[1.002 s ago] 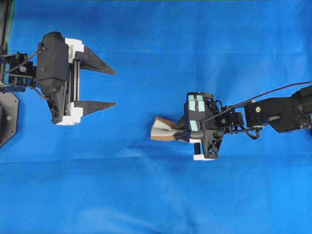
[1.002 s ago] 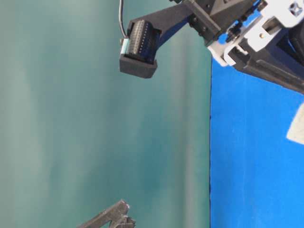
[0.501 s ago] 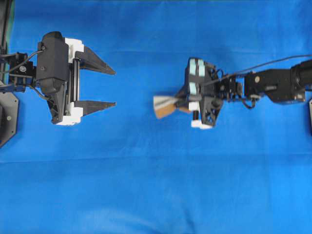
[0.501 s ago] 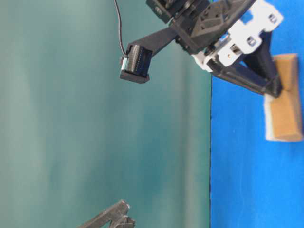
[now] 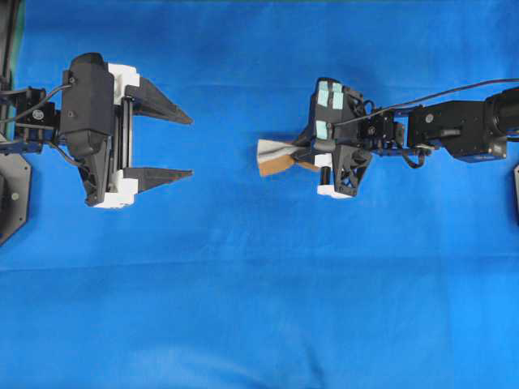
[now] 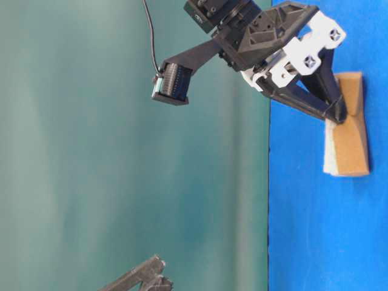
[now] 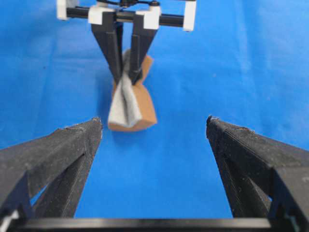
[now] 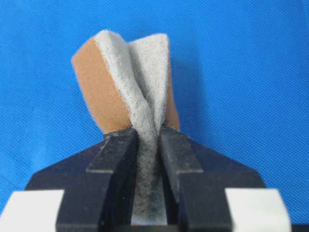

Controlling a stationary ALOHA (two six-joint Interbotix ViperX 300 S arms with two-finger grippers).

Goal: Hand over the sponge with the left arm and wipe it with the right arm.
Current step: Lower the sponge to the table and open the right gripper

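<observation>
Right gripper (image 5: 298,154) is clamping the sponge (image 5: 274,156) mid-frame and sweeping it up-frame from lower-centre (wiping underway), while left gripper (image 5: 185,146) is idling wide apart, empty, upper left.

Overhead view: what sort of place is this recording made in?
Most likely a lab tabletop for two-arm robot trials: a blue cloth covers the surface, a plain teal backdrop stands behind, and the left gripper faces the right gripper, which pinches a sponge.

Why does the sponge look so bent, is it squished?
Yes, squished. The right gripper pinches the sponge at its middle, so its whitish-grey fuzzy face creases inward and the free end flares out.
</observation>
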